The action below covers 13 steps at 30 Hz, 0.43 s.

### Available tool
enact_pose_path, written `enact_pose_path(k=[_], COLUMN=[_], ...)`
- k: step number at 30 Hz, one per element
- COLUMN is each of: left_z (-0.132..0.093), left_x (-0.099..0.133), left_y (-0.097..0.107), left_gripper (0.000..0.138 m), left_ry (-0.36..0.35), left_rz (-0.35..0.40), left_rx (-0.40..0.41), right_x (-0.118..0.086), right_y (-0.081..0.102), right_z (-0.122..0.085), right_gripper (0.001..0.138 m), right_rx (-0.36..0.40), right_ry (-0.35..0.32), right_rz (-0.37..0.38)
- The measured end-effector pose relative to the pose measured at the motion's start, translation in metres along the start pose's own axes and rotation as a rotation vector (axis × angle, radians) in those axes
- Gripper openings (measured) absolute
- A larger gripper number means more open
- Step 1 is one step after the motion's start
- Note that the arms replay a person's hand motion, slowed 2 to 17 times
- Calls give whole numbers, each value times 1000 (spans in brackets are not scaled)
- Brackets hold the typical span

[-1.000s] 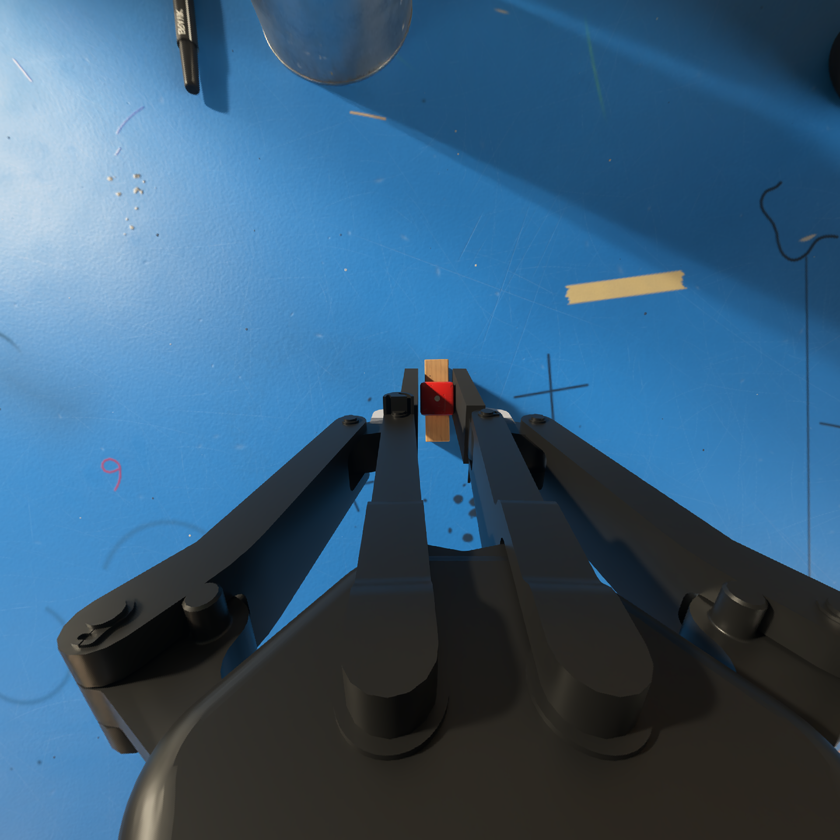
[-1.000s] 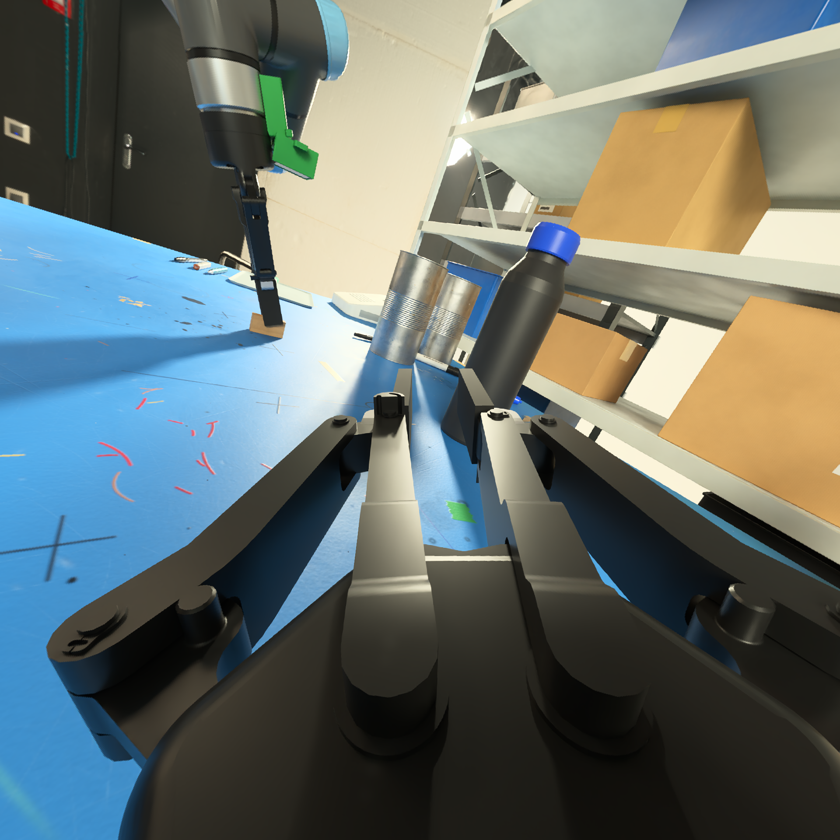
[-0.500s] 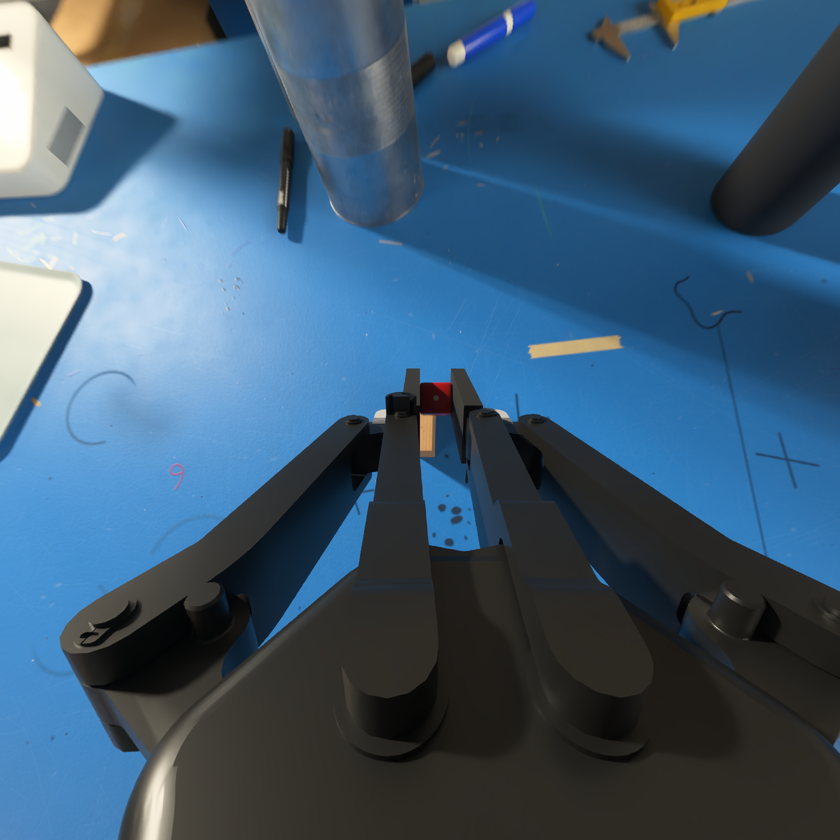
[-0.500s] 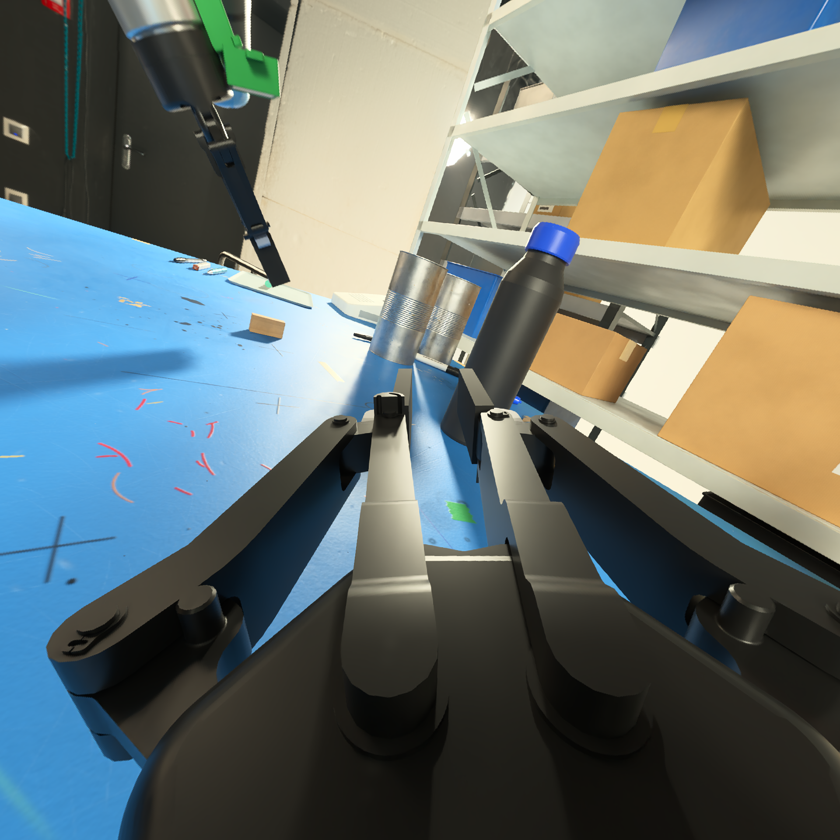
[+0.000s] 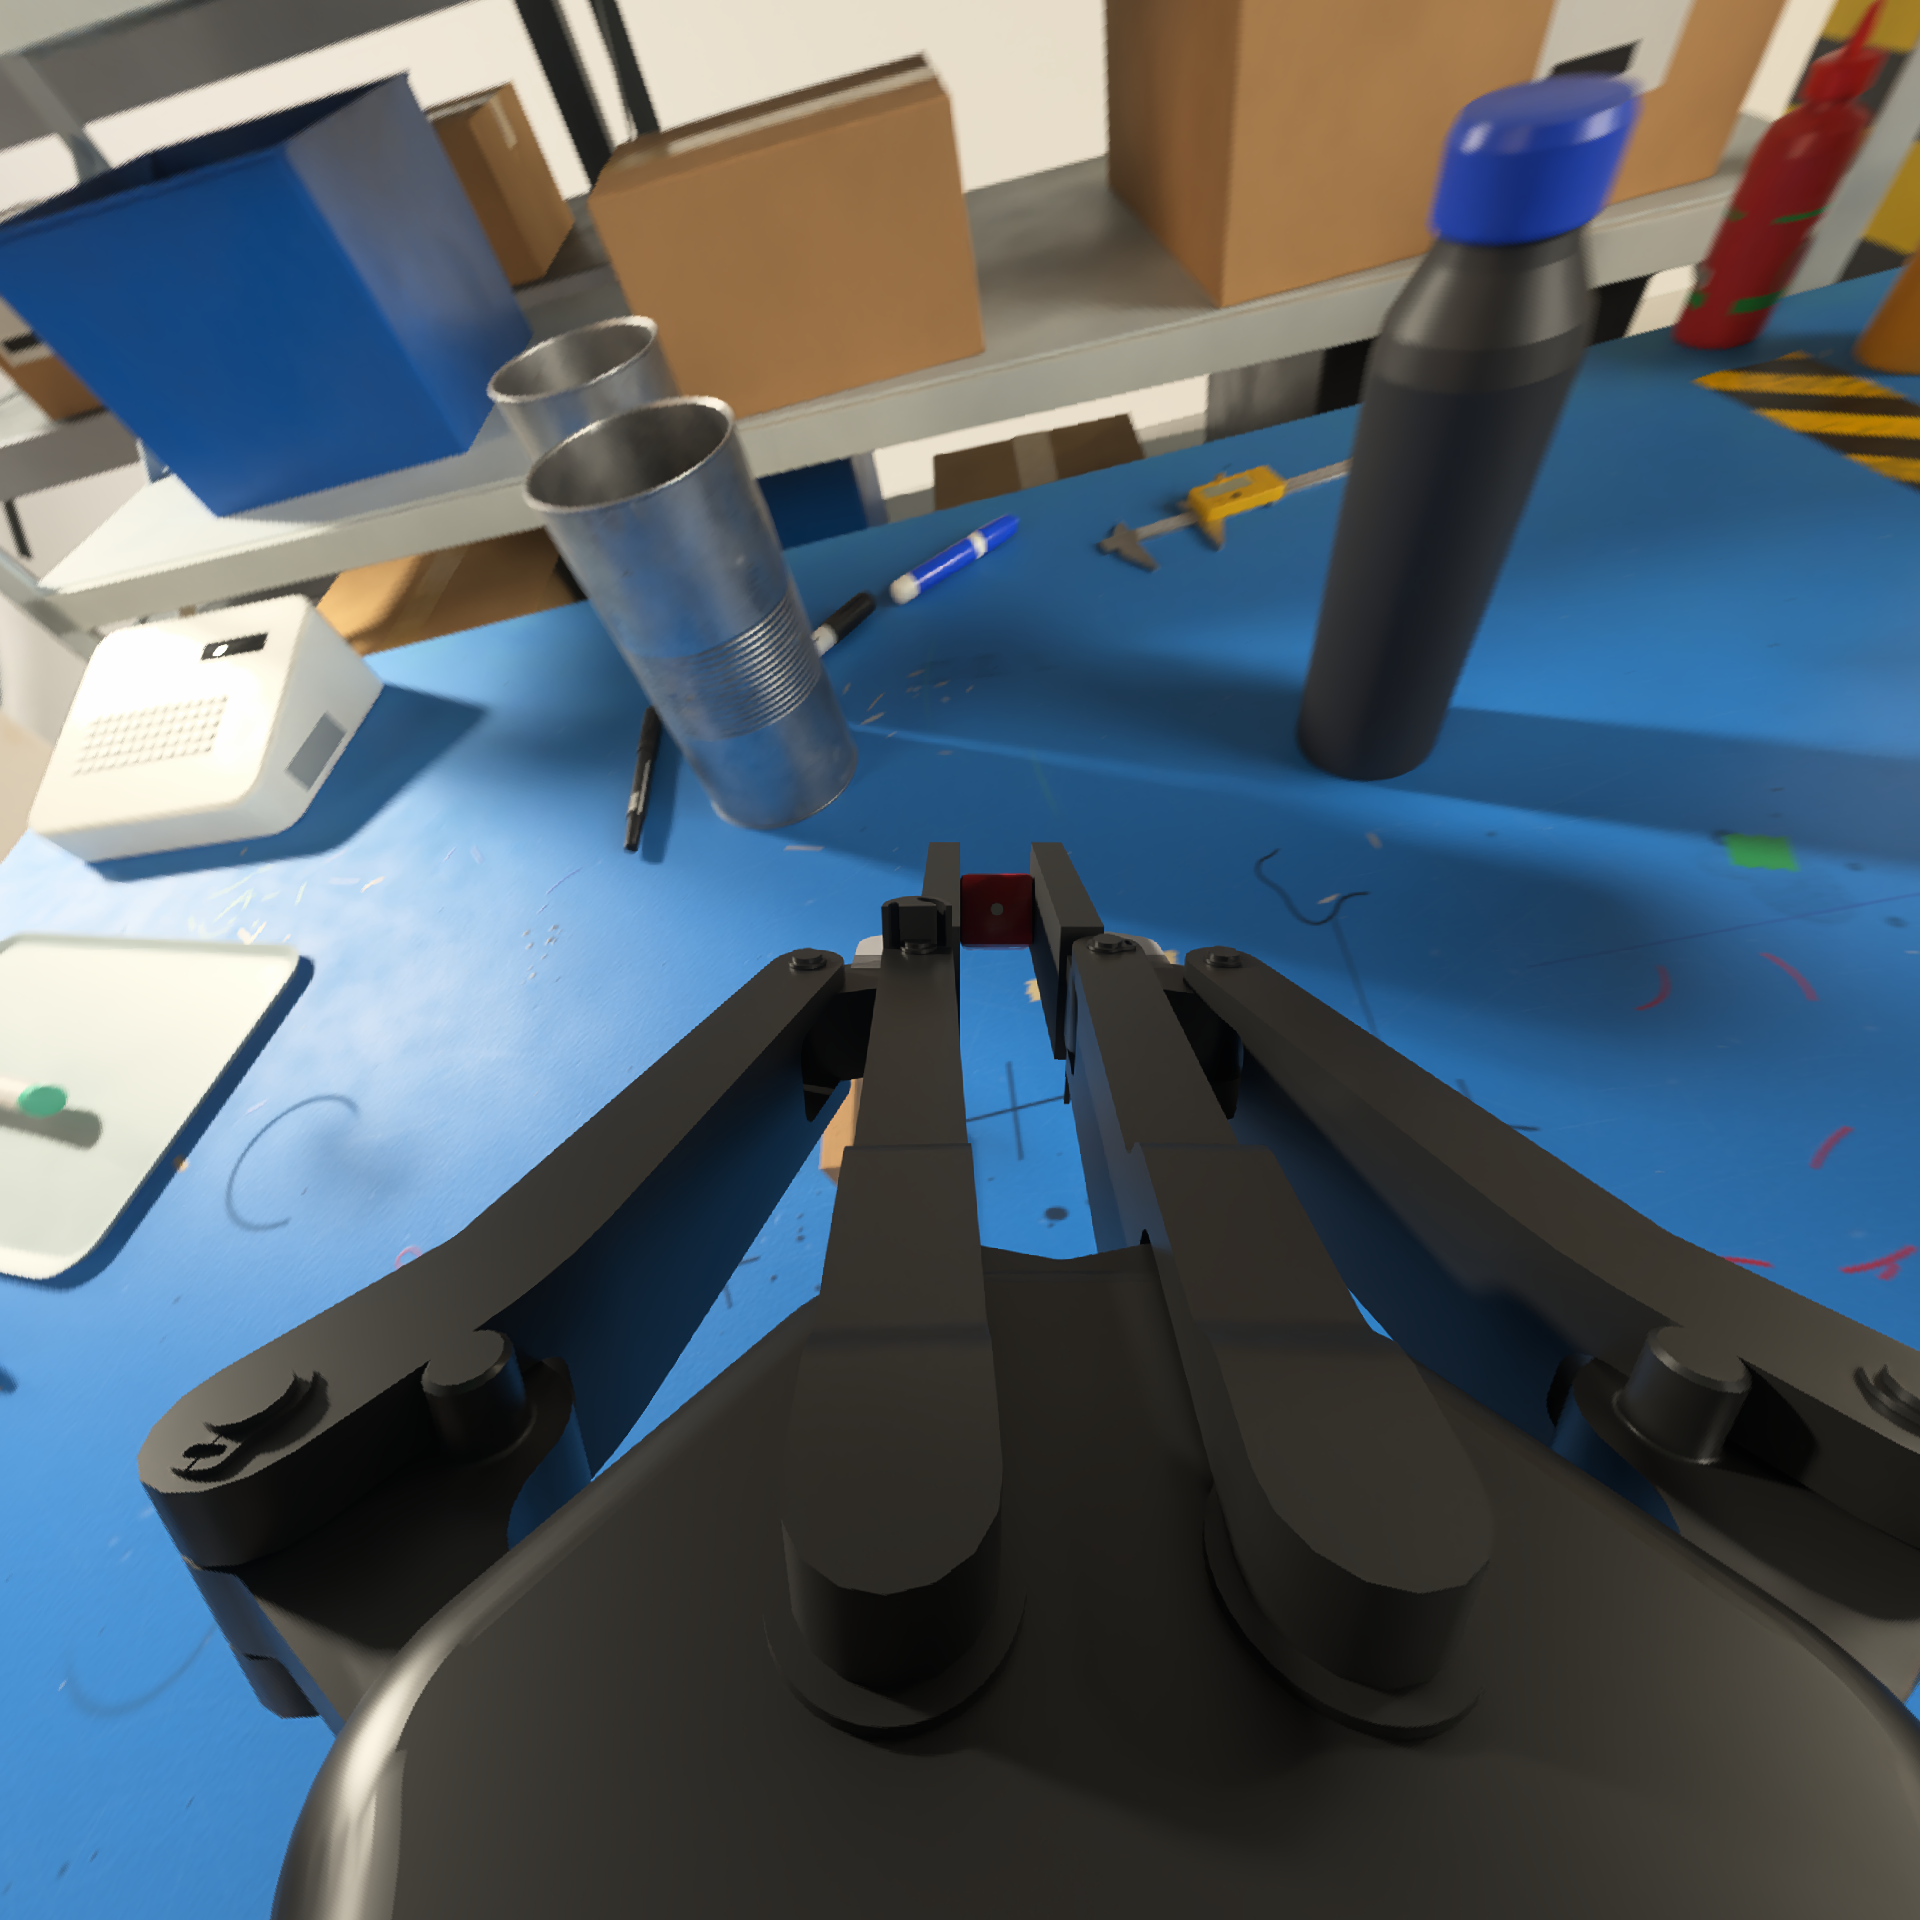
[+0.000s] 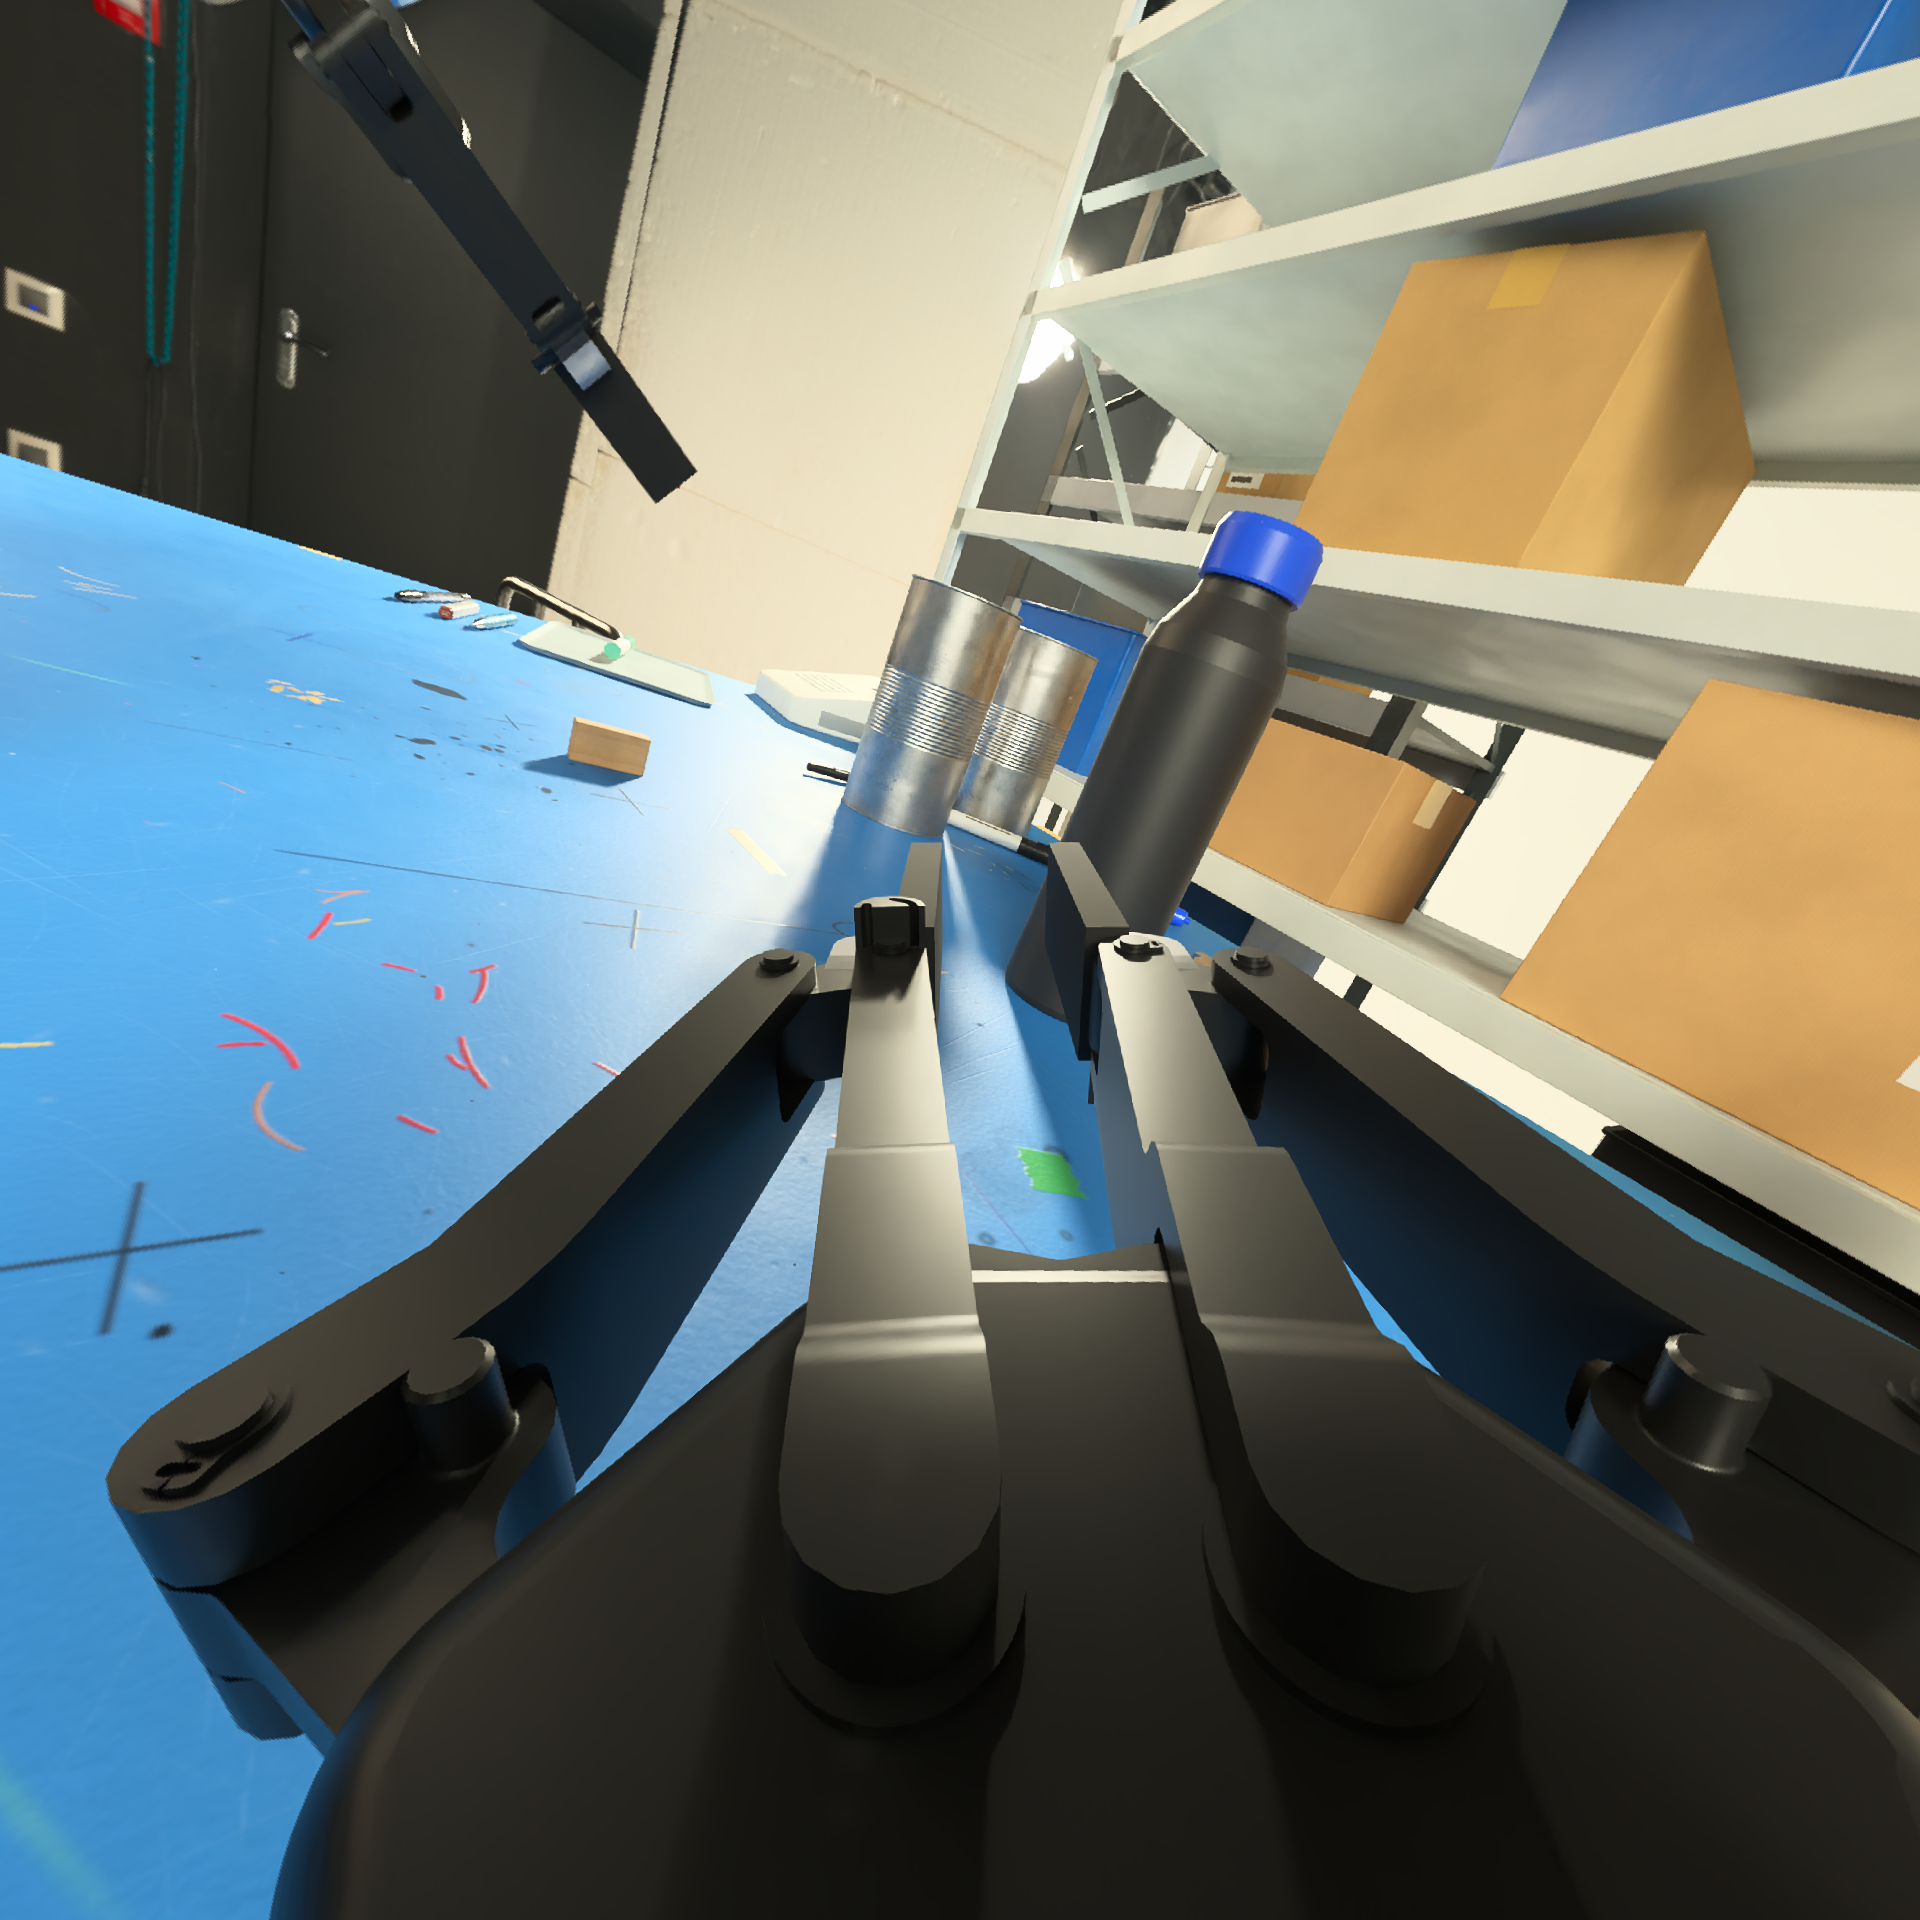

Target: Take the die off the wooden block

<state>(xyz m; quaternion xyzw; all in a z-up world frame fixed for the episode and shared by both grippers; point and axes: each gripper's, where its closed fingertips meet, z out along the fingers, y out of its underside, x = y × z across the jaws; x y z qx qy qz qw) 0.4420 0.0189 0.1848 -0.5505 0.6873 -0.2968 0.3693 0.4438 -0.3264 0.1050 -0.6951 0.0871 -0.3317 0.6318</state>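
Observation:
My left gripper [image 5: 995, 896] is shut on the red die [image 5: 995, 910] and holds it high above the blue table. The wooden block [image 6: 609, 746] lies bare on the table in the right wrist view, far left of the metal cans. In the left wrist view only a sliver of the block [image 5: 840, 1141] shows beside the left finger, far below the die. The left gripper's fingers [image 6: 613, 416] hang tilted in the air above the block in the right wrist view. My right gripper [image 6: 992, 883] is empty, its jaws a little apart, low over the table near the black bottle.
Two metal cans [image 5: 686, 613] and a black bottle with a blue cap [image 5: 1444, 447] stand at the table's back. A white box [image 5: 197, 727], a white tray [image 5: 114, 1081], pens [image 5: 951, 556] and a yellow caliper [image 5: 1226, 504] lie around. Shelves with cardboard boxes [image 6: 1538, 416] run along the right.
My left gripper has risen and tilted up with the die in it, leaving the wooden block bare on the table. The right gripper has not moved.

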Motion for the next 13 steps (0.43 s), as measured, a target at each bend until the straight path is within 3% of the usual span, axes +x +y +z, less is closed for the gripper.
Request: enact_pose_path(k=[6, 13], left_z=[-10, -6], left_x=[50, 117], left_y=[-20, -32], left_gripper=[18, 18], left_ry=[98, 240], left_rz=[60, 145], left_rx=[68, 105], right_x=[0, 1], right_y=[-1, -1], right_z=[0, -1], right_gripper=[27, 27], right_rx=[3, 5], right_ry=[3, 10], right_rz=[-1, -1])
